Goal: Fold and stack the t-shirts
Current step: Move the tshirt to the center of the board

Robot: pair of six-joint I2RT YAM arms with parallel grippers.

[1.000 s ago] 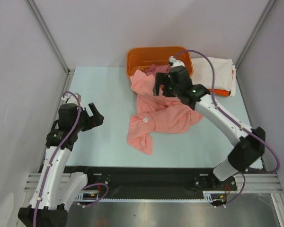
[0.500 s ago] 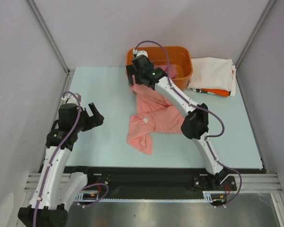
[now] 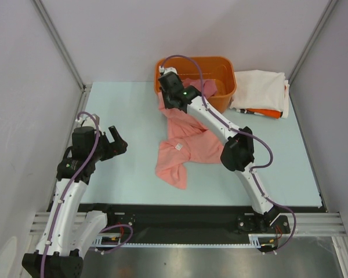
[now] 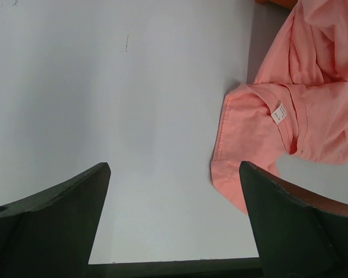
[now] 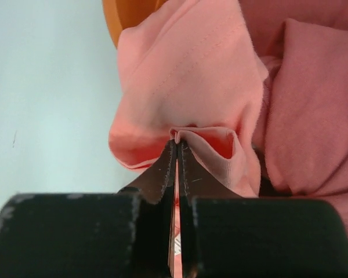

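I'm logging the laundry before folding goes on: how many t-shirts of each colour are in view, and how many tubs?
salmon-pink t-shirt: 1
rose-pink t-shirt: 1
cream-white folded t-shirt: 1
orange folded t-shirt: 1
orange plastic tub: 1
Total: 5 (4 t-shirts, 1 tub)

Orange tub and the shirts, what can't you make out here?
- Top view: the right arm hides the left side of the orange tub and what's inside.
- Top view: the white shirt covers the orange shirt; only an edge shows.
- Right wrist view: the dark pink shirt runs off the right edge.
- Left wrist view: the label on the salmon shirt is too small to read.
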